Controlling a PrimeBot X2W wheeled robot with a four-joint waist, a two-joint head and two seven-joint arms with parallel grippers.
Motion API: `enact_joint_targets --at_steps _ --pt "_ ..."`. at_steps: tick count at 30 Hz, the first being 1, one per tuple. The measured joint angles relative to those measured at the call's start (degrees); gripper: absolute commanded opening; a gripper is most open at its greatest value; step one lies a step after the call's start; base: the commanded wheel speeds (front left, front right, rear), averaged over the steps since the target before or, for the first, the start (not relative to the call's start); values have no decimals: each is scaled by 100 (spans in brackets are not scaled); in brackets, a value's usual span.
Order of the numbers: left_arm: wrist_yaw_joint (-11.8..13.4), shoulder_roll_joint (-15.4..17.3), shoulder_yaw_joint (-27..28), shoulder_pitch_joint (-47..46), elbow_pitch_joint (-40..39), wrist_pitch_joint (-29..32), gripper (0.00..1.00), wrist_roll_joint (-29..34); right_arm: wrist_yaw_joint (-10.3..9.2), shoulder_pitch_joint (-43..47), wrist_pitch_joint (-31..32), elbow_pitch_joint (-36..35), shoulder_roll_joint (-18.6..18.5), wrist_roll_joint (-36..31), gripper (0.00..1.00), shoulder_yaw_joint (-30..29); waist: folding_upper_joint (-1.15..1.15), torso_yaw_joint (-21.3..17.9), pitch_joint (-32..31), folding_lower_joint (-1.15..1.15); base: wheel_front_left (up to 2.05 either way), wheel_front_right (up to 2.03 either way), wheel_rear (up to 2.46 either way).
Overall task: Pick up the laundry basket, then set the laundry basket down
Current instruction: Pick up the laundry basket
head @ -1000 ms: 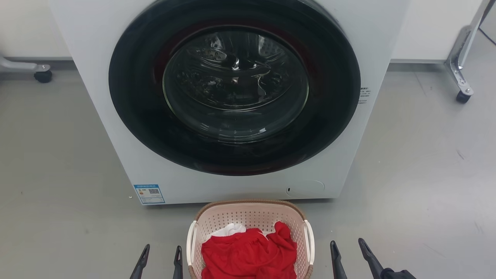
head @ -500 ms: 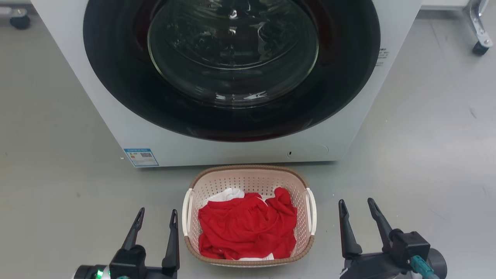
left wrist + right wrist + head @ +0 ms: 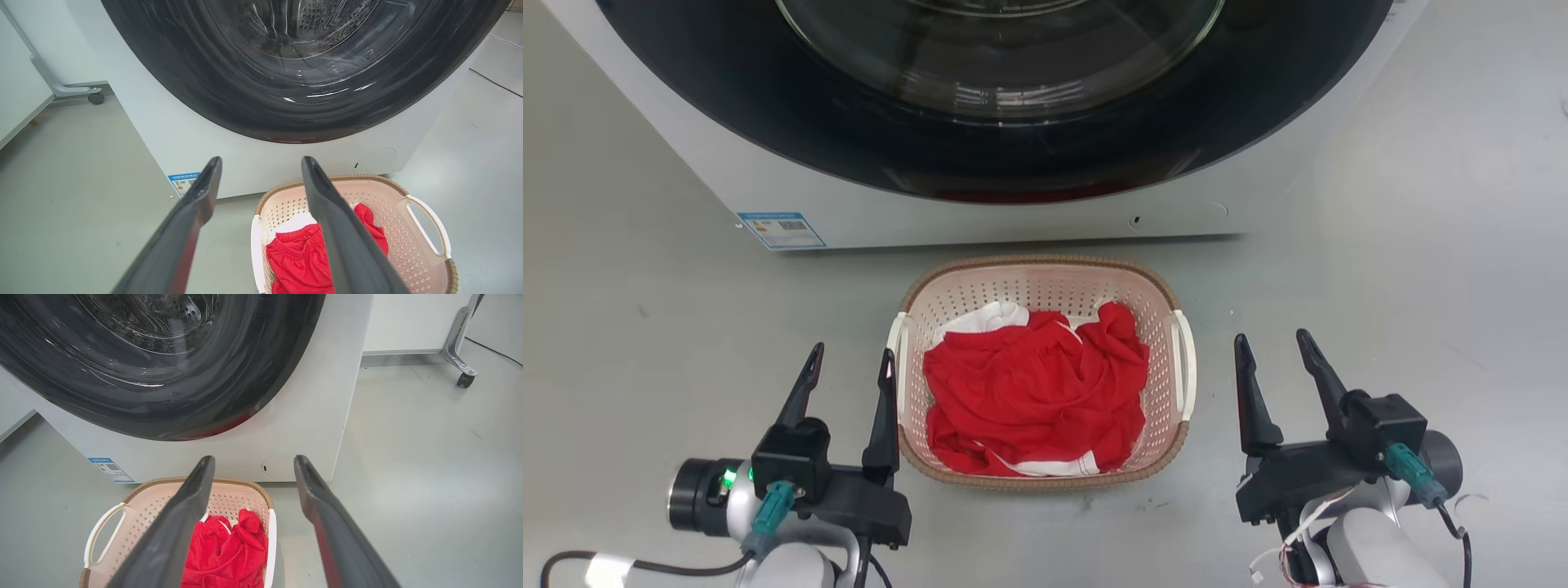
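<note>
At the centre of the head view, the laundry basket (image 3: pixel 1045 287) is sitting on the grey floor (image 3: pixel 645 343) just in front of the white washer (image 3: pixel 768 188), holding a red garment (image 3: pixel 1029 392) over a white one (image 3: pixel 980 318). The left gripper (image 3: pixel 851 359) is hovering at the lower left, fingers spread wide and empty, the inner one just beside the basket's white handle (image 3: pixel 897 327); contact cannot be told. The right gripper (image 3: pixel 1272 343) is hanging at the lower right, fingers equally wide, apart from the basket.

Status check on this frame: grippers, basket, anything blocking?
Left gripper open beside left handle. Right gripper open, clear of right handle. Laundry basket on floor, ungrasped. Washer close behind.
</note>
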Motion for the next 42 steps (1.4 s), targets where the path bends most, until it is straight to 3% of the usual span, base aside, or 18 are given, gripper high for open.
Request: enact_joint_targets --at_steps 26,42 --pt "-47 -127 158 -1926 1482 25 100 -51 67 -1878 -41 1340 -36 -16 100 -190 1 9 2184 -1 0 0 0" --pt "-137 -190 110 -2492 2519 26 100 -111 67 -2389 -41 2154 -54 63 100 123 0 100 2828 -2 0 0 0"
